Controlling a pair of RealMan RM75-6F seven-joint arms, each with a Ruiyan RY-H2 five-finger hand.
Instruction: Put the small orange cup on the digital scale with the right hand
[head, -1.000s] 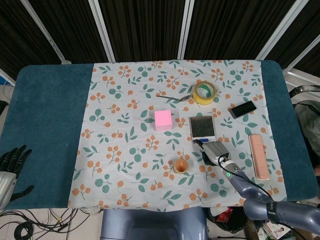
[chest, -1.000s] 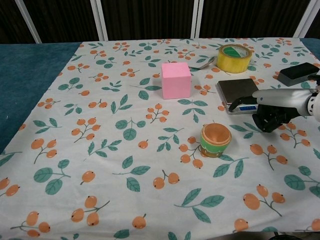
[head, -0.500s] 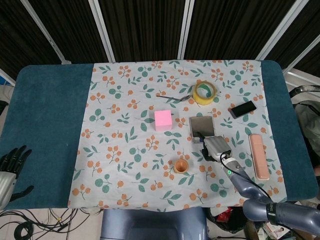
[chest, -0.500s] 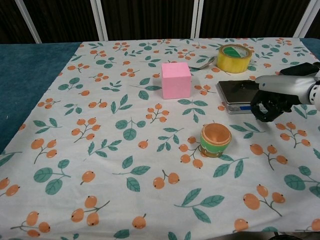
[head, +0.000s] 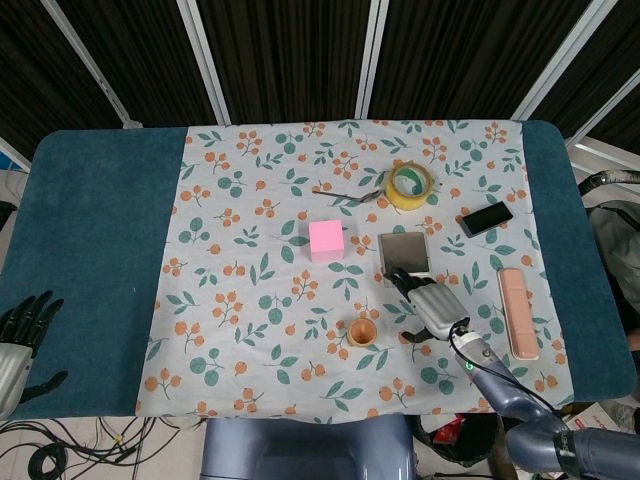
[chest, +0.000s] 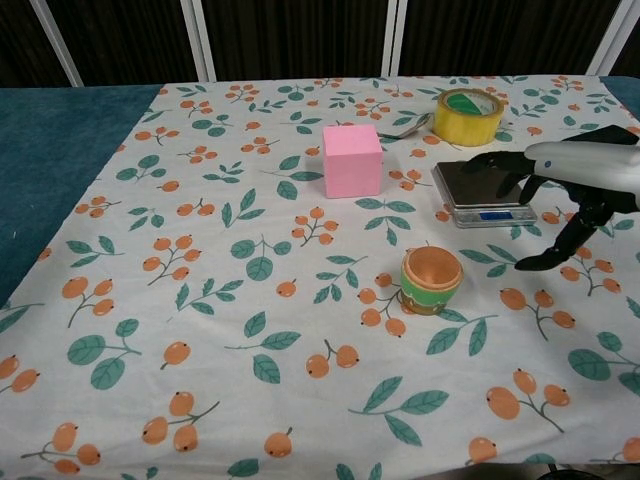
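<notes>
The small orange cup (head: 362, 332) (chest: 432, 280) stands upright on the floral cloth, near the front edge. The digital scale (head: 405, 257) (chest: 482, 193) lies behind it and to the right, its grey platform bare. My right hand (head: 430, 305) (chest: 570, 190) hovers to the right of the cup and at the scale's near right corner, fingers spread apart, holding nothing. A gap of cloth separates it from the cup. My left hand (head: 18, 340) rests open at the table's left front corner, seen only in the head view.
A pink cube (head: 327, 240) (chest: 352, 160) sits left of the scale. Behind it are a yellow tape roll (head: 410, 186) (chest: 468, 115) and a metal spoon (head: 345, 195). A black phone (head: 486, 218) and a long pink case (head: 516, 312) lie to the right.
My right hand went from curled fingers to spread fingers and rose a little beside the scale. The cup and my left hand stayed put.
</notes>
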